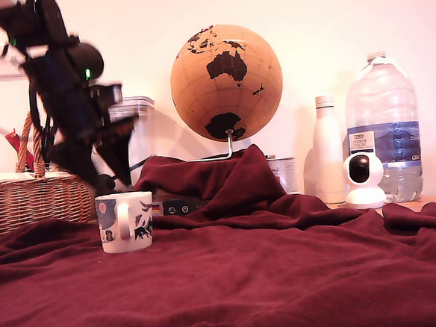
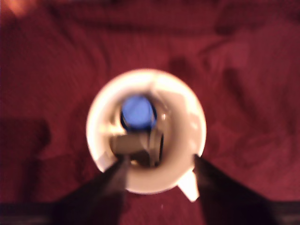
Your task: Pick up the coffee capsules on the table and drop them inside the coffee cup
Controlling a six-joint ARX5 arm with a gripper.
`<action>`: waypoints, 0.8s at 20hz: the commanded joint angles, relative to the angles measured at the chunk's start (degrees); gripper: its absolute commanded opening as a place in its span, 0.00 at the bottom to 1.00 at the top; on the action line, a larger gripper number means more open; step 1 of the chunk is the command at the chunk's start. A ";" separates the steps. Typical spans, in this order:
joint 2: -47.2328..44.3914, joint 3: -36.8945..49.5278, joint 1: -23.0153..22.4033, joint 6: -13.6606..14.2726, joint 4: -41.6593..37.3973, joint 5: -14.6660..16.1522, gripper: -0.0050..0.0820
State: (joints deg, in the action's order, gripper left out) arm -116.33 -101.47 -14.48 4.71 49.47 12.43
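The white coffee cup (image 1: 125, 222) with its dark leafy print stands on the dark-red cloth of the table (image 1: 271, 279), at the exterior view's left. The wrist view looks straight down into the cup (image 2: 187, 117). A bright blue capsule (image 2: 138, 112) lies at its bottom. Beside it lies a darker, blurred pod-like shape (image 2: 136, 145) that looks like the black capsule. My gripper (image 1: 114, 178) hangs just above the cup's rim. It stands open (image 2: 159, 161), its dark fingers (image 2: 112, 183) spread to either side of the cup's mouth with nothing between them.
A wicker basket (image 1: 33, 199) stands behind the cup at the exterior view's left, and a clear lidded canister (image 1: 142, 131) is behind the arm. Further right are a cork globe (image 1: 226, 80), a white bottle (image 1: 327, 152), a small white camera (image 1: 363, 179) and a large water bottle (image 1: 383, 122).
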 commanded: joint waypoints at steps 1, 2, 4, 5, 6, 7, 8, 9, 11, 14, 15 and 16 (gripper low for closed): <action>3.15 -0.35 0.11 0.31 0.35 0.15 0.05; 4.33 -0.35 0.11 0.28 0.17 0.15 0.03; 7.10 -0.35 0.11 0.28 -0.48 0.07 0.03; 8.63 -0.35 0.11 0.28 -1.05 -0.26 0.03; 10.27 -0.35 0.11 0.28 -1.46 -0.59 0.03; 12.00 -0.35 0.11 0.28 -1.84 -1.07 0.03; 13.64 -0.35 0.11 0.24 -2.40 -1.25 0.03; 15.39 -0.33 0.11 0.24 -3.21 -1.53 0.03; 18.53 -0.13 0.11 0.24 -5.60 -2.27 0.03; 22.80 0.92 0.11 0.24 -8.98 -2.51 0.03; 24.22 1.90 0.11 0.24 -10.45 -2.67 0.03; 25.79 3.69 0.11 0.24 -12.31 -3.08 0.03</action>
State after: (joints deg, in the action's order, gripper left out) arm -91.31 -100.68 -14.48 4.71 38.04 9.61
